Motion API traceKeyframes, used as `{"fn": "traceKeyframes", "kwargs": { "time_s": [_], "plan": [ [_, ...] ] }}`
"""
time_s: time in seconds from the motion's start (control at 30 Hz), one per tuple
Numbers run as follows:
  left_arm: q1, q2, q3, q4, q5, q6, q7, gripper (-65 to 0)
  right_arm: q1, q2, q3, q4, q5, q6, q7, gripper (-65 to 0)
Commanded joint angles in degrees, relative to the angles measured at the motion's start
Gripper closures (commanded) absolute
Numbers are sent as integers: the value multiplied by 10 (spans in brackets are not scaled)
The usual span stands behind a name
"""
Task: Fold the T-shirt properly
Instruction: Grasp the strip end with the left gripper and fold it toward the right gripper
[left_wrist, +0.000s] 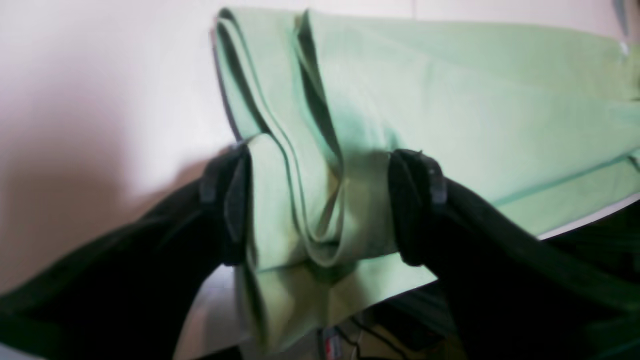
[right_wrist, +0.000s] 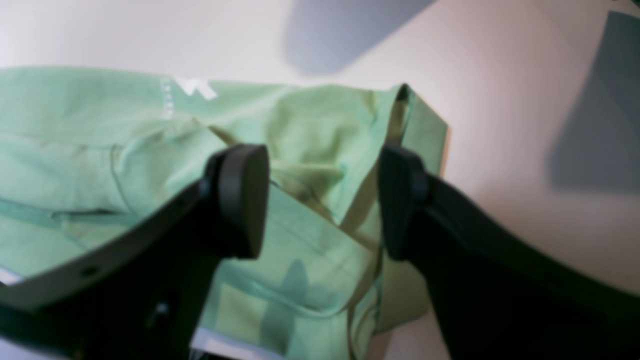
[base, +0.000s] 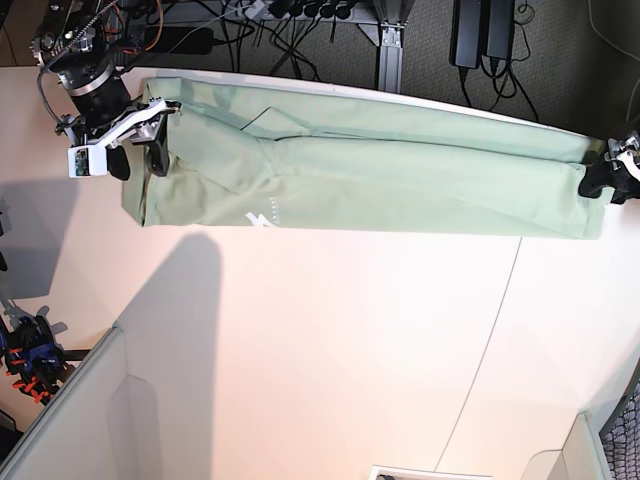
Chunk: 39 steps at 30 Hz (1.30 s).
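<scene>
The pale mint-green T-shirt (base: 380, 185) lies as a long narrow band along the far edge of the table (base: 320, 340). Its white logo (base: 258, 217) shows near the left end. My right gripper (base: 138, 155) stands over that left end. In the right wrist view it (right_wrist: 322, 200) is open, its fingers straddling rumpled layers of the T-shirt (right_wrist: 75, 125) near the logo (right_wrist: 197, 87). My left gripper (base: 610, 178) is at the band's right end. In the left wrist view it (left_wrist: 325, 205) is wide open, with bunched folds of the T-shirt (left_wrist: 450, 90) between its fingers.
Cables and a power strip (base: 300, 20) hang beyond the table's far edge, right behind the cloth. A translucent panel (base: 80, 420) stands at the near left corner, with orange clamps (base: 25, 350) beside it. A white tray edge (base: 410, 472) shows at the bottom.
</scene>
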Motion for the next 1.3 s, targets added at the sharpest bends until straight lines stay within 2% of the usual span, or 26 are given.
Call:
{"fn": "traceKeyframes", "kwargs": {
  "time_s": [0.0, 0.07, 0.13, 0.2, 0.3, 0.33, 0.57, 0.77, 0.9, 1.07, 1.17, 1.27],
  "plan": [
    [1, -2, 2, 3, 12, -7, 22, -444, 3, 8, 5, 9, 7, -2, 13, -347],
    [1, 5, 2, 3, 12, -20, 22, -443, 3, 8, 5, 9, 7, -2, 13, -347],
    [2, 9, 2, 3, 0, -35, 23, -396, 3, 8, 5, 9, 7, -2, 13, -347],
    [3, 10, 2, 3, -26, -35, 10, -269, 3, 8, 5, 9, 7, -2, 13, -347],
    [0, 10, 2, 3, -15, -35, -29, -18, 3, 8, 5, 9, 7, -2, 15, -347],
    [-3, 10, 2, 3, 0, -35, -40, 0, 3, 8, 5, 9, 7, -2, 15, -347],
    [-63, 18, 2, 3, 52, -35, -64, 0, 3, 8, 5, 9, 6, -2, 15, -347],
    [-146, 28, 2, -17, 128, -35, -106, 0, 5, 8, 5, 9, 4, -2, 17, -347],
    [-229, 31, 33, -105, 163, -35, -135, 0, 6, 8, 5, 9, 3, -2, 24, -347],
    [-352, 31, 109, -238, 254, -35, -214, 0, 6, 8, 12, 9, 0, -2, 24, -347],
    [-420, 30, 136, -301, 296, -35, -221, 0, 6, 8, 22, 9, 0, -2, 24, -347],
    [-461, 25, 139, -334, 306, -35, -219, 0, 6, 8, 28, 9, 1, -2, 24, -347]
  ]
}}
